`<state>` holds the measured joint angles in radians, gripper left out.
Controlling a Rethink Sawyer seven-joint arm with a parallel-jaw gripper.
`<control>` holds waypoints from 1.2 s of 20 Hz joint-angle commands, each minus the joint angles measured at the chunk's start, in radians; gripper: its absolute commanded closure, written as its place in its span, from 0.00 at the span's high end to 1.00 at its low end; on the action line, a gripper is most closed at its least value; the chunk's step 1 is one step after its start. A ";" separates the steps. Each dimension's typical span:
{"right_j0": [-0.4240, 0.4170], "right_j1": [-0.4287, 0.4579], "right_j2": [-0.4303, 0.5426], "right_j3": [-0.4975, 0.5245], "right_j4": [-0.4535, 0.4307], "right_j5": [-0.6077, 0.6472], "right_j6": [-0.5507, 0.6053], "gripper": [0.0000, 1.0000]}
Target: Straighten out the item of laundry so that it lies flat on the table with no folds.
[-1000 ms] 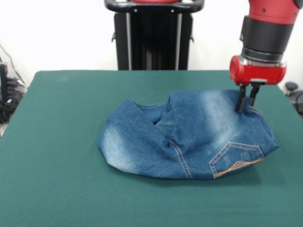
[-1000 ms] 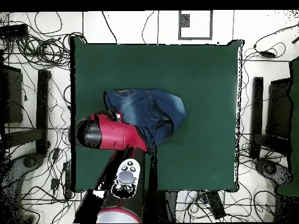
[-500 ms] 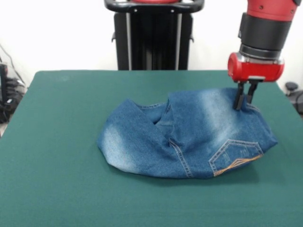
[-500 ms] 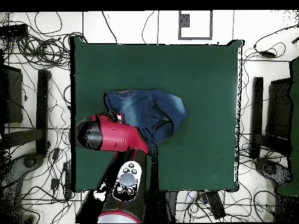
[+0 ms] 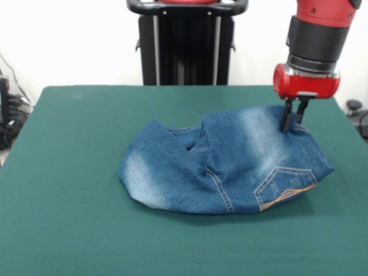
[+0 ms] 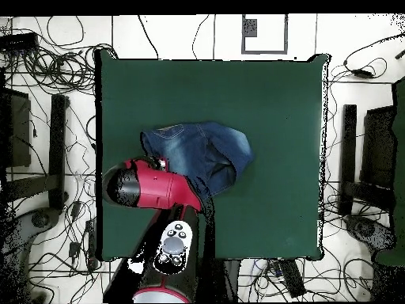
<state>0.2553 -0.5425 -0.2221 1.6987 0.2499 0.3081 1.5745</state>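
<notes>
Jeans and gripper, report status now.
Gripper shut on the jeans, pinching the far edge. Jeans bunched and folded over, not flat. Table shows nothing in the way.

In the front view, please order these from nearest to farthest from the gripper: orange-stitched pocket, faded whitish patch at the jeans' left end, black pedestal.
Gripper:
1. Orange-stitched back pocket, just below.
2. Black pedestal, upper middle, behind the table.
3. Faded whitish patch, jeans' far left end.

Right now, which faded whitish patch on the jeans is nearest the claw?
The upper patch, just beside the claw pinching the jeans; the other lies at the opposite end.
</notes>
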 commanded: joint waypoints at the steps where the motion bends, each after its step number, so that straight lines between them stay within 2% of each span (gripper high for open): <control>1: -0.007 0.048 0.054 0.061 -0.024 -0.019 0.183 0.00; 24: -0.014 0.065 0.062 0.061 -0.027 -0.059 0.182 0.00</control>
<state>0.2554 -0.5407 -0.2221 1.7090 0.2501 0.2960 1.5745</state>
